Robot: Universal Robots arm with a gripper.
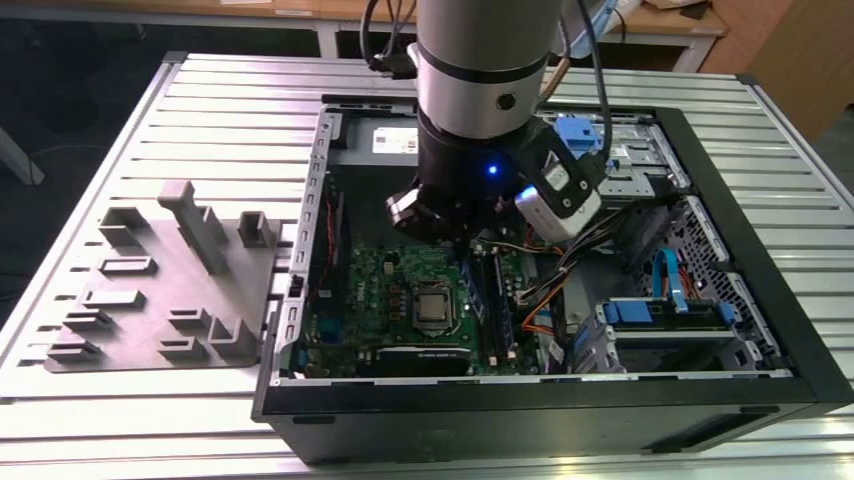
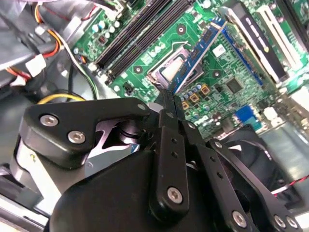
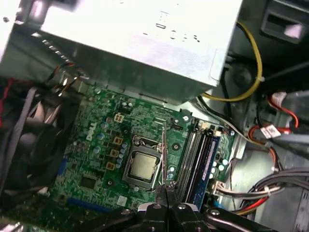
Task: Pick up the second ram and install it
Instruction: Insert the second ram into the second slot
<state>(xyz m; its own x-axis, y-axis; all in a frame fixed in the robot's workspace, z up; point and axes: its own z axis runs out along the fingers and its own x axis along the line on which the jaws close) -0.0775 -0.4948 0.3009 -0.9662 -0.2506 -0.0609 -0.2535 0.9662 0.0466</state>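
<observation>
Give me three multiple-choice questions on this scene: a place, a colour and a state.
1. Where is the grey fixture block? A) inside the case B) on the table, at the exterior view's left of the case C) on the motherboard
2. What colour is the motherboard? A) red B) white C) green
3. The fingers are: A) shut on the second ram B) open, empty C) shut on a cable
Answers: 1 B, it lies outside the case; 2 C, green board; 3 A, the stick juts from them over the processor socket.

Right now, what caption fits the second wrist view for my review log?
Black gripper shut on the thin blue memory stick, poised over the green motherboard near its processor socket.
</observation>
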